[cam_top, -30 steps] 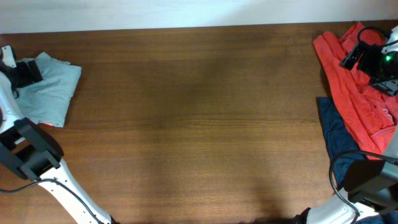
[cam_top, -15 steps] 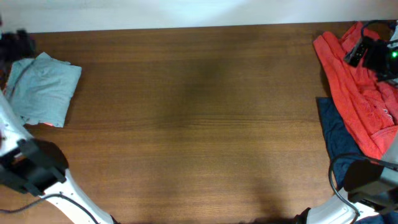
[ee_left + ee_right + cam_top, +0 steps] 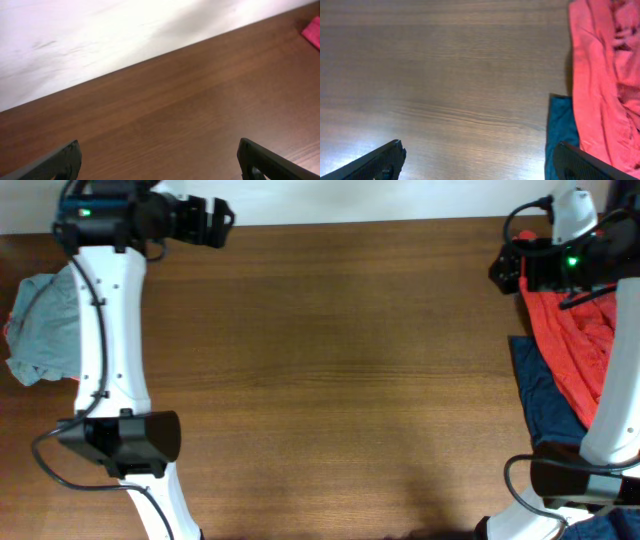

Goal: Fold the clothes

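The pale blue-green T-shirt (image 3: 45, 330) lies folded at the table's far left edge, with a bit of salmon-pink cloth (image 3: 8, 332) showing beside it. The orange-red garment (image 3: 580, 345) lies crumpled at the right edge, partly over the navy one (image 3: 540, 405); both also show in the right wrist view, orange-red (image 3: 600, 85) and navy (image 3: 562, 130). My left gripper (image 3: 222, 221) is open and empty, raised near the table's back edge. My right gripper (image 3: 497, 272) is open and empty, just left of the orange-red garment. In the wrist views both left (image 3: 160, 162) and right (image 3: 480, 162) jaws are spread over bare wood.
The brown wooden table (image 3: 330, 380) fills the view, with a white wall behind its back edge (image 3: 100, 35). The two arm bases stand at the front left (image 3: 120, 445) and front right (image 3: 570, 475).
The left arm has swung up from the blue-green shirt to the back of the table. The right arm has risen off the orange-red garment and moved left.
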Controlling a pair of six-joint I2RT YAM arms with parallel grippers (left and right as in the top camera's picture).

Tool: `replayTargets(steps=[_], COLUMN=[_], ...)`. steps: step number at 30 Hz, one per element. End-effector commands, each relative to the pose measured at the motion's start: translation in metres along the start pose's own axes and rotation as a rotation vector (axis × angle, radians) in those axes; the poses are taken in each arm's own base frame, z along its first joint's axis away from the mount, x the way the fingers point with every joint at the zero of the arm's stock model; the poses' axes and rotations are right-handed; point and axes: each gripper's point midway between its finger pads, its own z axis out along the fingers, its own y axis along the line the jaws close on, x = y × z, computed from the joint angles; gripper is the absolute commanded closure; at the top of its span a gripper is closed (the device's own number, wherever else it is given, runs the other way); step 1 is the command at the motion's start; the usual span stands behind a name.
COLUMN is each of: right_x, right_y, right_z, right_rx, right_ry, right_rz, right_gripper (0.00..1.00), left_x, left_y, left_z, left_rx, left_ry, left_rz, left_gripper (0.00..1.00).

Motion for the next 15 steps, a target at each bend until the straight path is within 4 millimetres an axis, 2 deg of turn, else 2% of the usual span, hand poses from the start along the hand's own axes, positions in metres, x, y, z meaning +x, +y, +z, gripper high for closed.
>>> replayTargets(steps=[1,4,7,15], right_x=[-0.003,-0.003,-0.003,-0.003], right_y=[0.02,0.02,0.02,0.02], right_z=[-0.013,-0.013,-0.013,-0.011], right_rx=[-0.019,-0.019,-0.019,-0.02], right_ry=[-0.038,-0.037,-0.037,-0.033], right_rz=[-0.063,-0.063,-0.063,-0.061], right_gripper=[0.01,0.01,0.01,0.02], left_x=[-0.003,-0.005,-0.006,-0.006], left_y=[-0.016,-0.034,-0.043,-0.047], left_z=[0.003,0.008,0.009,0.01], left_rx=[-0.04,-0.015,-0.001,0.004], left_ry=[0.015,0.016,0.016,0.017], left_rz=[0.06,0.084,0.096,0.101], left_gripper=[0.01,0.01,0.01,0.01])
